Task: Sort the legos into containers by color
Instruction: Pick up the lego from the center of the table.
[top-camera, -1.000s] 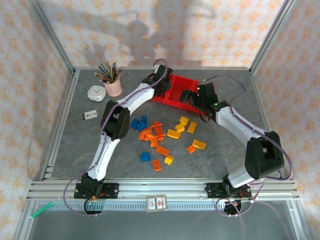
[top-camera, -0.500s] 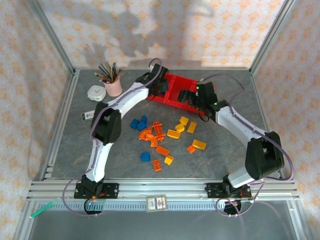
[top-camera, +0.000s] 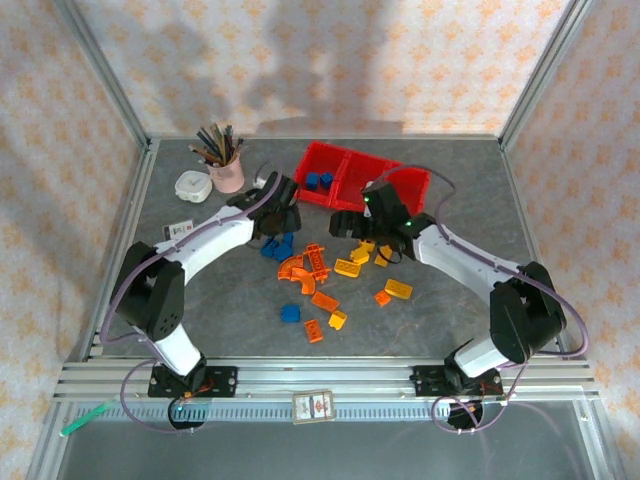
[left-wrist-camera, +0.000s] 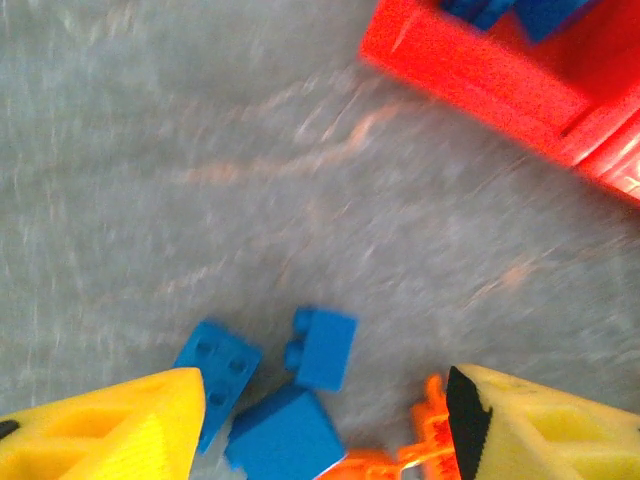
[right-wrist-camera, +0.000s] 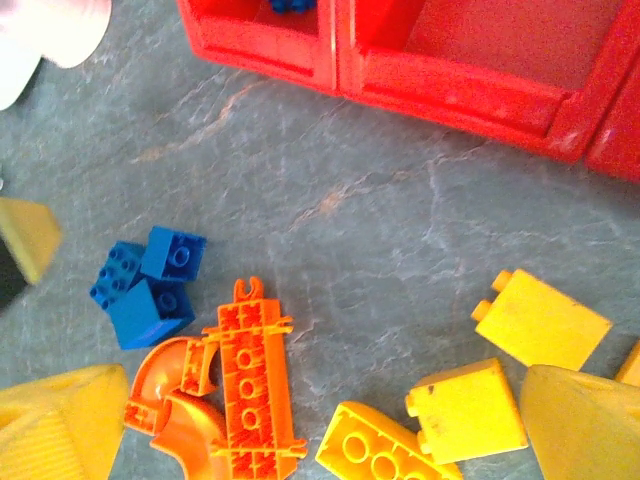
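The red containers (top-camera: 385, 170) stand at the back of the table, with blue legos (top-camera: 318, 181) in the left compartment. My left gripper (top-camera: 277, 224) hovers open over a cluster of three blue bricks (left-wrist-camera: 322, 346), which lie on the table between its yellow fingers (left-wrist-camera: 110, 430). My right gripper (top-camera: 350, 226) is open and empty above an orange plate (right-wrist-camera: 250, 380), a curved orange piece (right-wrist-camera: 175, 405) and yellow bricks (right-wrist-camera: 465, 410). More orange, yellow and blue legos (top-camera: 330, 300) lie scattered across the middle of the table. The containers' front wall (right-wrist-camera: 450, 80) shows at the top of the right wrist view.
A pink pencil cup (top-camera: 228, 172), a small white dish (top-camera: 193, 186) and a small card (top-camera: 180, 230) sit at the back left. Metal frame rails run along the table's sides and front. The two grippers are close together over the pile.
My left gripper has pulled back from the containers to the blue bricks on the table, its jaws widening. My right gripper has moved from the containers down toward the pile.
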